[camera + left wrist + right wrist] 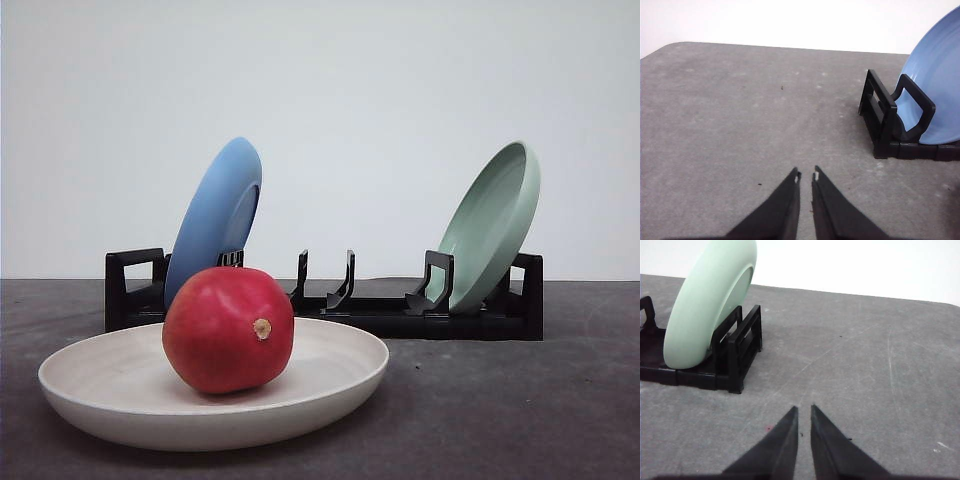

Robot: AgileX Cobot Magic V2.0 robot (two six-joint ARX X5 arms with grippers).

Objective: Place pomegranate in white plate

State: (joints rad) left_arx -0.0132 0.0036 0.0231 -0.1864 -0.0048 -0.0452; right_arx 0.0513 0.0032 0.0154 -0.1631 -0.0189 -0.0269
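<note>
Grey tabletop (560,400), pale wall behind; pomegranate (228,329) sits in the white plate (120,400), hiding part of the black rack (400,318) and blue plate (217,215). Left gripper (806,176) and right gripper (804,409) are nearly closed, empty, over bare table.

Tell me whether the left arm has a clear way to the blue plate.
Probably yes: the left gripper, nearly shut and empty, faces bare table, with the blue plate standing unblocked in the black rack.
</note>
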